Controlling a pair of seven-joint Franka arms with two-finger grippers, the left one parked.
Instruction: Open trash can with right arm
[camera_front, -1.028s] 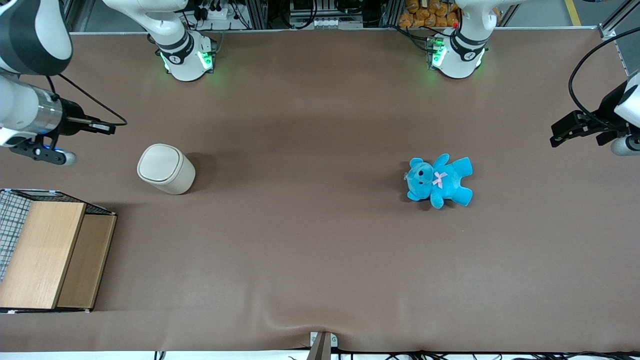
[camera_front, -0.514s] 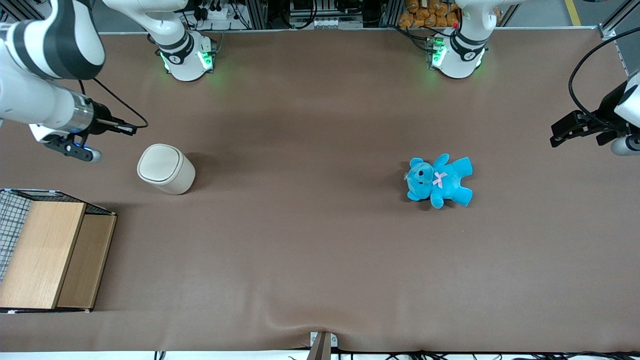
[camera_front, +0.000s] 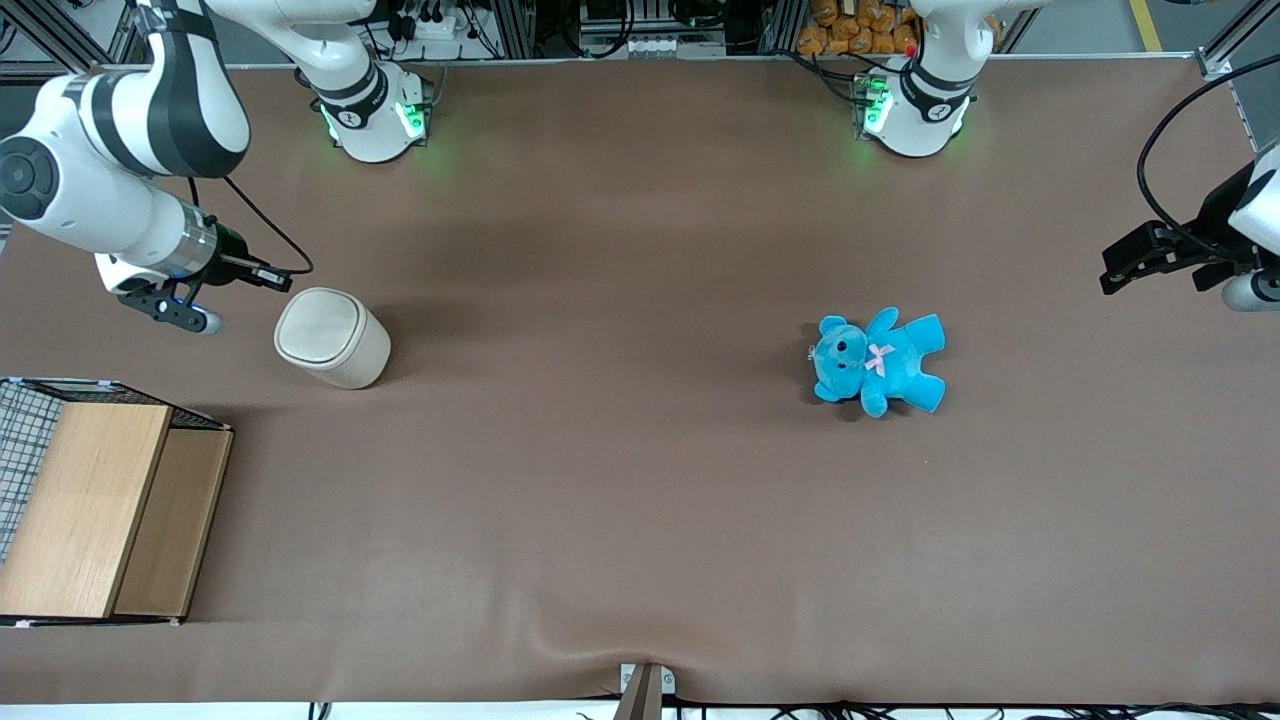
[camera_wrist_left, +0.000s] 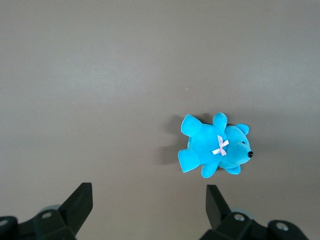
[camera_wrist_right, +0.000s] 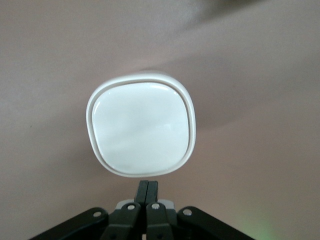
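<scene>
The cream-white trash can stands on the brown table toward the working arm's end, its rounded-square lid closed. In the right wrist view the lid fills the middle and lies flat and shut. My right gripper hangs just above the table beside the can's lid edge, a little farther from the front camera than the can. Its two fingers are pressed together and hold nothing; in the wrist view the gripper sits just short of the lid's rim.
A wooden box with a wire-mesh side stands at the working arm's end, nearer the front camera than the can. A blue teddy lies toward the parked arm's end; it also shows in the left wrist view.
My right arm has swung in from the table's end toward the trash can, and the gripper has come close to the lid's edge. The can and teddy have not moved.
</scene>
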